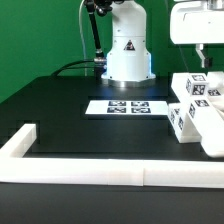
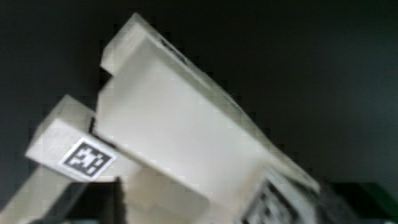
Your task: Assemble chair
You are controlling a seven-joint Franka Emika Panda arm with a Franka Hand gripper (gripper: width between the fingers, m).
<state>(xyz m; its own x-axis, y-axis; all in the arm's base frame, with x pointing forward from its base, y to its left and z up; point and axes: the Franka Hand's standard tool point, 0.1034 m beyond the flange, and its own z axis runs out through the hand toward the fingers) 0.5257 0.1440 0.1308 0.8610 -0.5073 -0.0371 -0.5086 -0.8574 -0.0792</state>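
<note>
One chunky white chair [image 1: 197,110] at right of frame, likely rigid, light; best gripped across flat panel; tool state hidden

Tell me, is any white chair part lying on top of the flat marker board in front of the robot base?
No. The marker board lies bare on the black table; the white chair parts sit off toward the exterior view's right.

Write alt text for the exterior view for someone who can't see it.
A white robot arm's base stands at the back of a black table, behind the marker board. White tagged chair parts cluster at the exterior view's right, and a white border rail runs along the front.
</note>
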